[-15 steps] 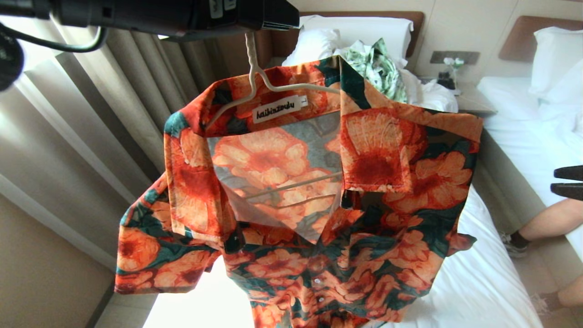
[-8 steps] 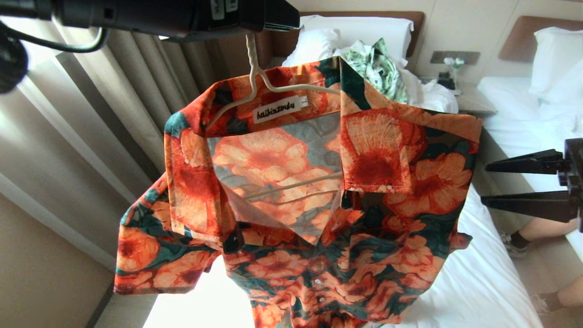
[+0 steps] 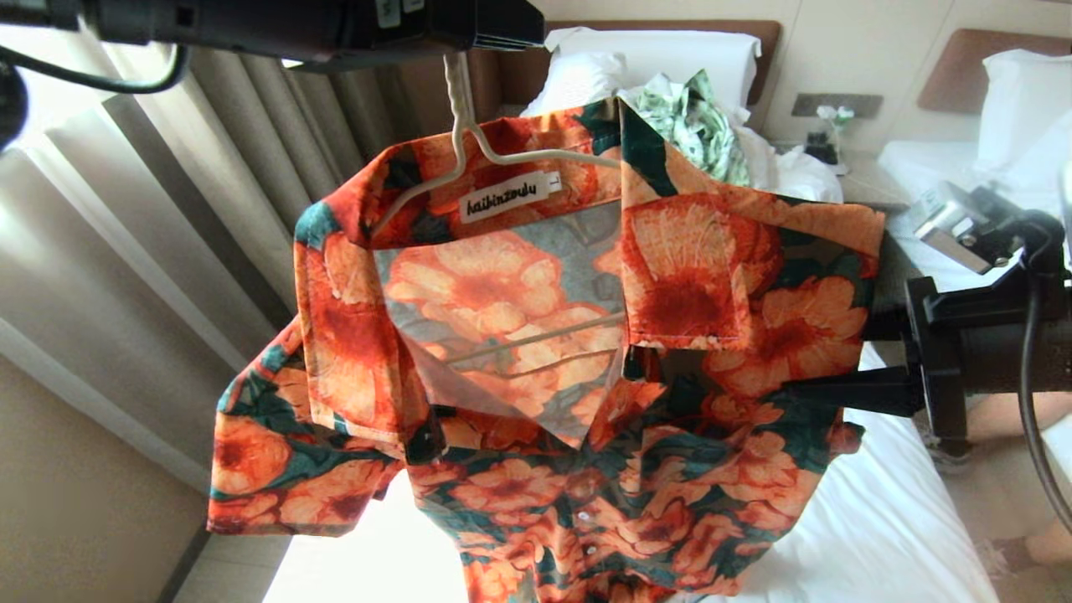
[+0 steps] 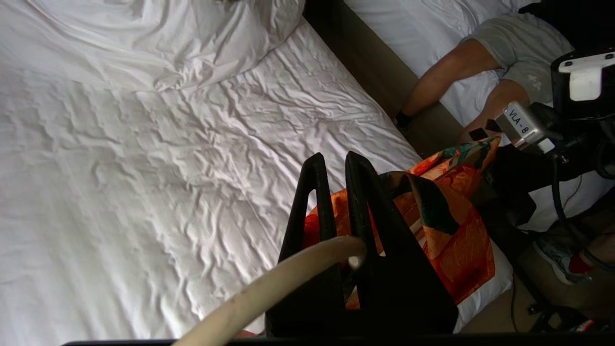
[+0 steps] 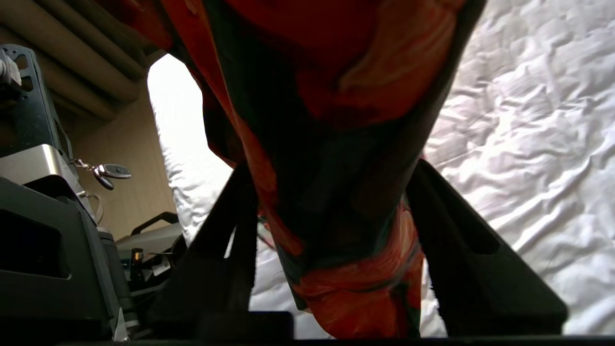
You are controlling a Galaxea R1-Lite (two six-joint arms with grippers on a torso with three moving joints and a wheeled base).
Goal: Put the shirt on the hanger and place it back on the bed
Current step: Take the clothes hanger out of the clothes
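the shirt (image 3: 586, 377) hangs on the hanger (image 3: 469, 159) above the bed (image 3: 879, 519). the left hand (image 4: 331, 166) is clamped on the hanger's hook. the right hand (image 5: 331, 202) has its fingers apart, straddling the shirt's sleeve edge.

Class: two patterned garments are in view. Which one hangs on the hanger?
The shirt with large orange-red flowers hangs on the hanger. The green-and-white leaf-patterned garment lies crumpled on the bed behind.
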